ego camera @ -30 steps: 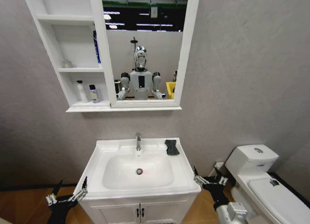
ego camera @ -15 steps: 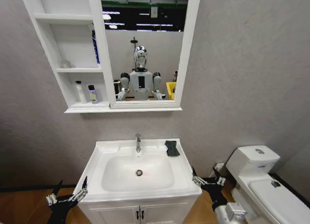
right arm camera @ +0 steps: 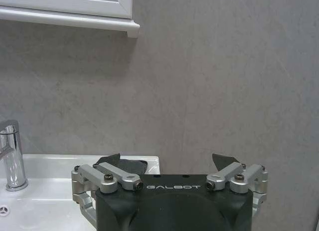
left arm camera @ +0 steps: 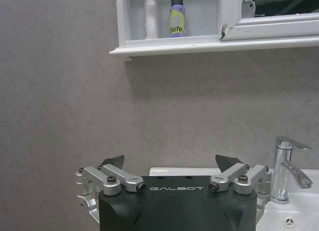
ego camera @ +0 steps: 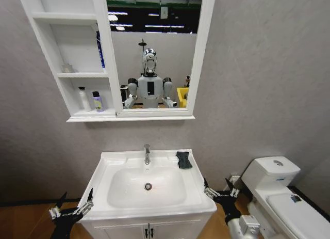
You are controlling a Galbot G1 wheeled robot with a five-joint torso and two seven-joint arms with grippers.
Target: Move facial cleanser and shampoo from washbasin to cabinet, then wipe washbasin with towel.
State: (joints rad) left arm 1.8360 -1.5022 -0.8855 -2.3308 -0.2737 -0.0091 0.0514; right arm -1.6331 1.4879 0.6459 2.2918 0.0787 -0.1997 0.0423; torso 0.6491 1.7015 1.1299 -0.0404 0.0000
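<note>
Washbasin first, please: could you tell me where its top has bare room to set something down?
On the washbasin, the back left ledge beside the tap is bare, as are both side rims. The back right corner holds the towel. On the cabinet, the lowest shelf holds two bottles; the top shelf looks free.

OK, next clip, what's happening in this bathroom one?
Nothing is being handled right now. Two bottles already stand in the bottom compartment of the cabinet. The dark towel lies untouched on the back right of the washbasin, beside the tap. The left tool and right tool hang open and empty, low at either side of the basin.
</note>
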